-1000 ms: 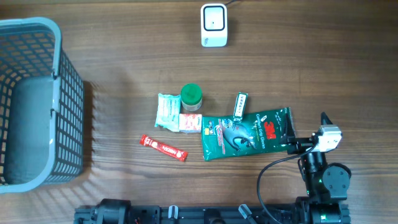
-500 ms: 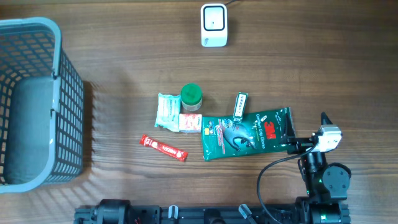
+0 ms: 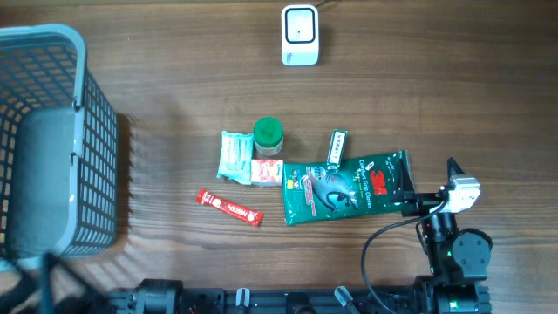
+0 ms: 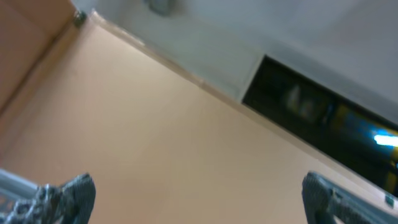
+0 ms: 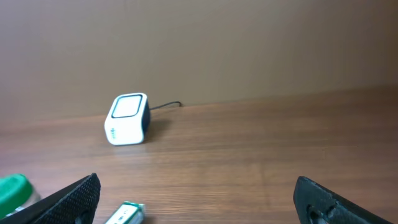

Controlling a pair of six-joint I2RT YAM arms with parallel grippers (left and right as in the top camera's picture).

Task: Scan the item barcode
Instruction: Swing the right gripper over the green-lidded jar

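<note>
The white barcode scanner stands at the far edge of the table, also in the right wrist view. Mid-table lie a green 3M bag, a small gum pack, a green-lidded jar, a mint-coloured packet, a red-and-white packet and a red stick. My right gripper is open at the bag's right end, holding nothing. My left gripper is open and empty, its camera facing a tan wall and ceiling.
A grey-blue mesh basket fills the left side. A faint dark blur shows at the lower left corner beside it. The scanner's cable runs off the far edge. Bare wood lies between the basket and the items.
A faint dark blurred streak has come into the overhead view at the lower left corner by the basket. The right arm and all items have stayed put.
</note>
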